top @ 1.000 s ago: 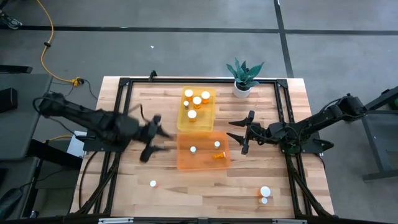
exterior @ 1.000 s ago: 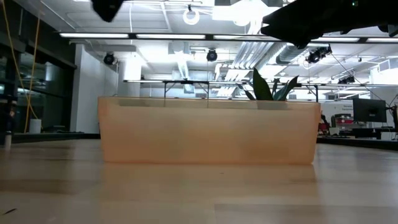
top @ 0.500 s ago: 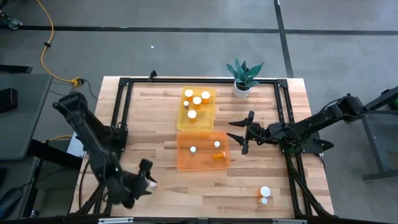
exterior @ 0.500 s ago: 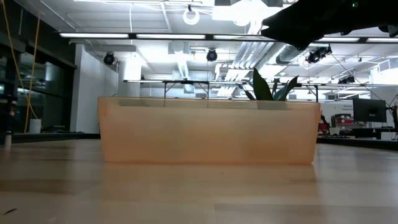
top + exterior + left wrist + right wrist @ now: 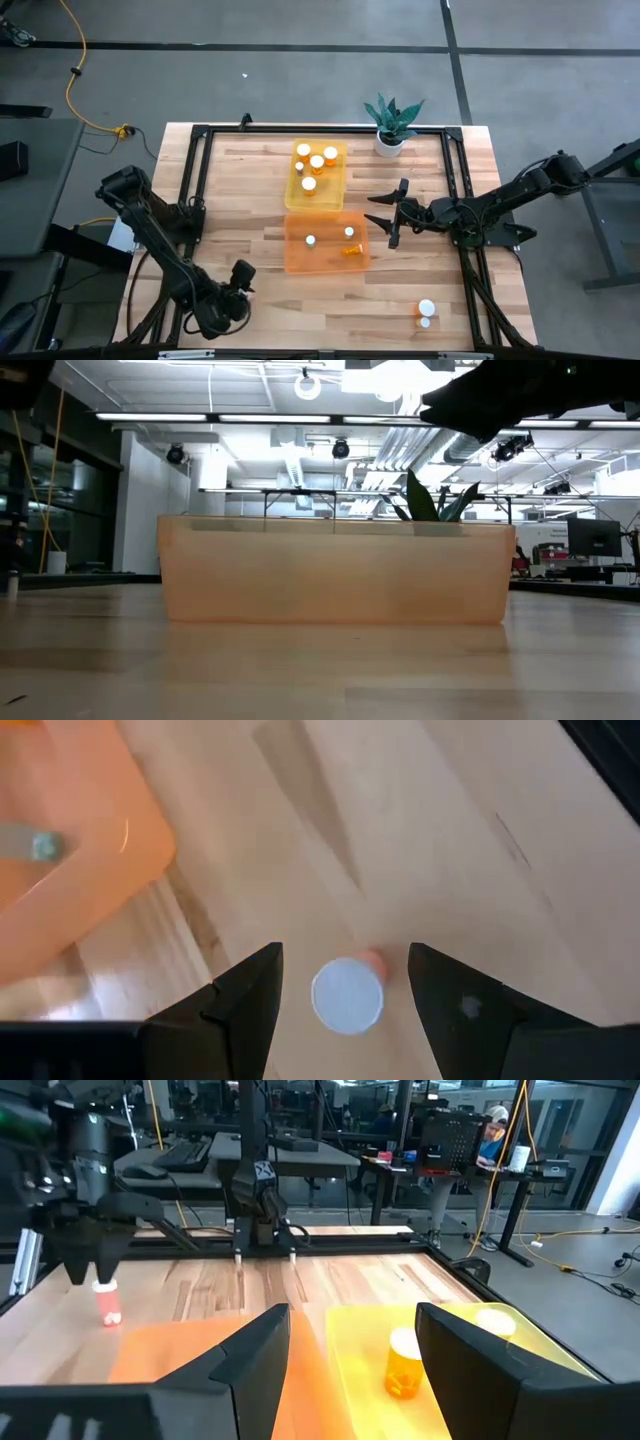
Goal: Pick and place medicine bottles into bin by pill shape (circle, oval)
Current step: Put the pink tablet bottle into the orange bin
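We start with the wooden table (image 5: 260,200), which carries two bins near its middle so both arms can reach them: a yellow bin (image 5: 339,178) toward the far edge with several medicine bottles standing upright in it, and an orange bin (image 5: 325,262) just in front of it holding two upright bottles and one lying on its side. We take the two bins to be the two pill-shape classes, though we cannot read any pill shape from here. A potted plant (image 5: 391,124) sits at the far edge, clear of the work. Our left arm has folded down toward the near left corner, and the left gripper (image 5: 343,995) hangs directly over a lone medicine bottle (image 5: 347,994) that stands upright on bare wood, well apart from the orange bin. Its fingers (image 5: 240,1005) stand apart, one on each side of the white cap without touching it, which is how we would want them before dropping lower to close on the body. The right gripper (image 5: 388,214) waits above the table just beside the right edge of the orange bin, fingers also apart and empty, pointed across both bins. Two more bottles (image 5: 426,312) stand together near the front right corner, one with a larger cap, still unsorted; we judge those fall to the right arm, since they lie on its side.
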Controlling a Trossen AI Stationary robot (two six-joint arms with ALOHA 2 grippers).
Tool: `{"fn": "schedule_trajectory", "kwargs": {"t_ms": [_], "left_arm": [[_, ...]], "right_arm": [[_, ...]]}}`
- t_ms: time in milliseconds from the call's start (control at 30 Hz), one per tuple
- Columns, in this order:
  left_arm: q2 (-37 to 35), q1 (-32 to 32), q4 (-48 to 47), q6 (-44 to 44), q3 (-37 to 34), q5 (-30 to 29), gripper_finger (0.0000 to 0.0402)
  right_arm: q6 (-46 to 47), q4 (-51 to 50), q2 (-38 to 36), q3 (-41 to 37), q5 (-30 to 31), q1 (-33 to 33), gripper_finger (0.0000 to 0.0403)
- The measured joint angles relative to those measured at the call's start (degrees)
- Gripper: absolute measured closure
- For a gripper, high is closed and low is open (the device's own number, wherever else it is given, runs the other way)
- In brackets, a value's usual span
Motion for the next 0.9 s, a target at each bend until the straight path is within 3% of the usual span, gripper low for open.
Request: {"fn": "schedule_trajectory", "kwargs": {"t_ms": [267,667,900], "left_arm": [[0.66,1.98,-0.37,0.15,-0.44,6.57,0.0197],[0.96,4.67,-1.79,4.39,-0.66,7.85,0.0199],[1.11,4.71,-1.68,5.92,-0.66,8.03,0.0241]], "right_arm": [[0.02,0.00,0.02,0.00,0.00,0.00,0.0192],[0.02,0.08,0.02,0.00,0.00,-0.01,0.0192],[0.02,0.06,0.02,0.00,0.00,-0.01,0.0192]]}}
